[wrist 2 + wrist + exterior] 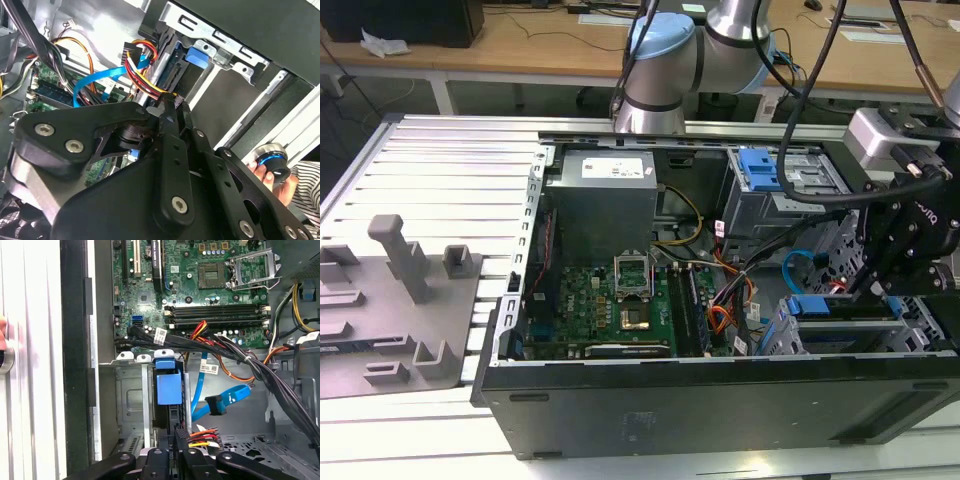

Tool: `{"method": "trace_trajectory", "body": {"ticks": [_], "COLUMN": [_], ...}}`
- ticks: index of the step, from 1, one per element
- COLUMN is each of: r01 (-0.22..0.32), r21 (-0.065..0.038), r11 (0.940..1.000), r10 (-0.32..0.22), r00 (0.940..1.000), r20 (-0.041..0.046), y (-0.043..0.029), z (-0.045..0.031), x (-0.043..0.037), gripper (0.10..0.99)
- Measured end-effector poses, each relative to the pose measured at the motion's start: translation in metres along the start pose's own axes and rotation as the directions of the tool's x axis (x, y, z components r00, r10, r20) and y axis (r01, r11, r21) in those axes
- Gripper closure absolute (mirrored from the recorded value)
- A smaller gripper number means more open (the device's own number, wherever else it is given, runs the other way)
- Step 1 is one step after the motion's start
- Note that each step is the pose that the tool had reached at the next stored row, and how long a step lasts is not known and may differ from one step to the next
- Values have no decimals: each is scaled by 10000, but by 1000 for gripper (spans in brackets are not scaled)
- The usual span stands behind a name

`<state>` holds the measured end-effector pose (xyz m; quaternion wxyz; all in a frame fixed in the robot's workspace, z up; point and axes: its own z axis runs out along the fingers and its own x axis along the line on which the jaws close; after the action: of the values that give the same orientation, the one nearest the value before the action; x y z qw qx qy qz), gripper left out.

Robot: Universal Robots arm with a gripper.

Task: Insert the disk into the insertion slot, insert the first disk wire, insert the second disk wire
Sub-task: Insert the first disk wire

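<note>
pc case (720,400) on the bench (450,170) is lying open. gripper (173,107) is clamping a wire plug (181,436), and the disk (168,387) is sitting in the insertion slot (132,405) dead ahead of it, long axis pointing straight away.

One open black metal computer tower (720,400). One green motherboard (590,300). One grey boxy power supply (600,210). One disk in bright blue plastic carrier (169,385). One smaller blue ribbed latch (760,170). One flat blue cable (235,395). One red-yellow-black wire bundle (202,436) with black connector. One black gripper (176,104). One hand (252,170). One striped sleeve (307,190).
</note>
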<state>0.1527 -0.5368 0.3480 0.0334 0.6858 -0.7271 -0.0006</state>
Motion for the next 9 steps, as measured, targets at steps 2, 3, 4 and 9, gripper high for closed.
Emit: {"method": "trace_trajectory", "body": {"ticks": [2,3,4,9], "r01": [3,4,5,24], "r21": [-3,-6,-8,-25], "r11": [10000,10000,10000,10000], "r10": [-3,-4,-5,-22], "r00": [10000,10000,9999,9991], "r20": [54,91,136,424], "y": [0,-1,-1,-28], "z": [4,6,8,26], "x": [0,0,-2,-10], "gripper": [918,918,918,918]}}
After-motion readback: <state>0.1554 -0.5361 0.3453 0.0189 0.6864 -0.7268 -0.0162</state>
